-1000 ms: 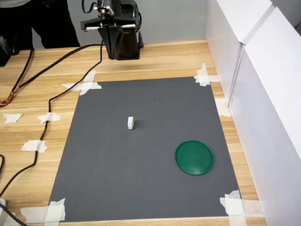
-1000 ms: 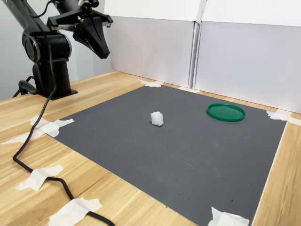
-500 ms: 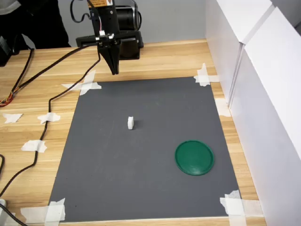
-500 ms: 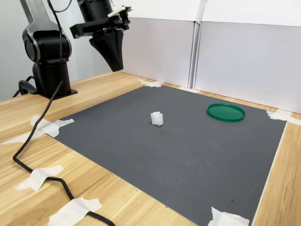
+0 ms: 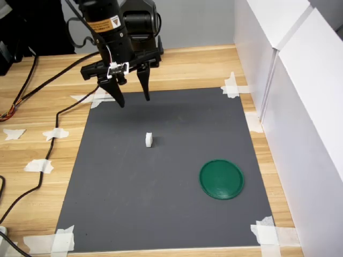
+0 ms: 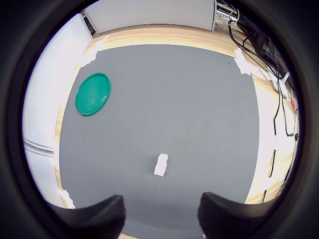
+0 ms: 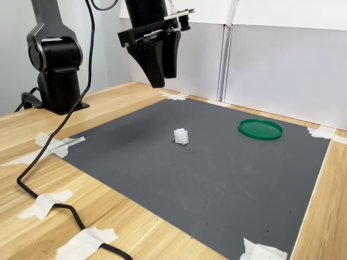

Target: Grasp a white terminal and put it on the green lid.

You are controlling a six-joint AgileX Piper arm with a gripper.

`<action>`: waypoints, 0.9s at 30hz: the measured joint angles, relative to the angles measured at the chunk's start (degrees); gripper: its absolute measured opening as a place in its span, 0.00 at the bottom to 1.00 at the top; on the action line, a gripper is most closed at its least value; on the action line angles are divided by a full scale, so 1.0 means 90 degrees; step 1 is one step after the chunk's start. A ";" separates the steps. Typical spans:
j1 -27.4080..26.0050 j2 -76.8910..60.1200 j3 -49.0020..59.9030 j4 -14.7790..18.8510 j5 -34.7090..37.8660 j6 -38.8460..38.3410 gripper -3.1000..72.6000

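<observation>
In the first exterior view, a black gripper (image 5: pixel 132 100) hangs with tapered fingers spread wide above the grey mat's (image 5: pixel 161 214) far edge. The small blocky white terminal (image 5: pixel 149 140) stands mid-mat. The flat round green lid (image 5: pixel 221 179) lies toward the mat's near right corner.

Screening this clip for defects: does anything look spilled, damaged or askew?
Nothing stands out. The tiny white plastic terminal stands upright on the grey mat, the round green plastic lid lies flat, and the open gripper hangs empty above.

Gripper (image 5: pixel 133 100) points down, jaws spread apart, holding nothing
</observation>
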 joint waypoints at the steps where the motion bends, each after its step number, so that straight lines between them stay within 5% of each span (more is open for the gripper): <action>1: 0.0000 0.0062 -0.0043 0.0000 0.0003 0.0016 0.93; 27: 0.0000 0.1712 -0.0099 0.0100 -0.0640 -0.0063 0.99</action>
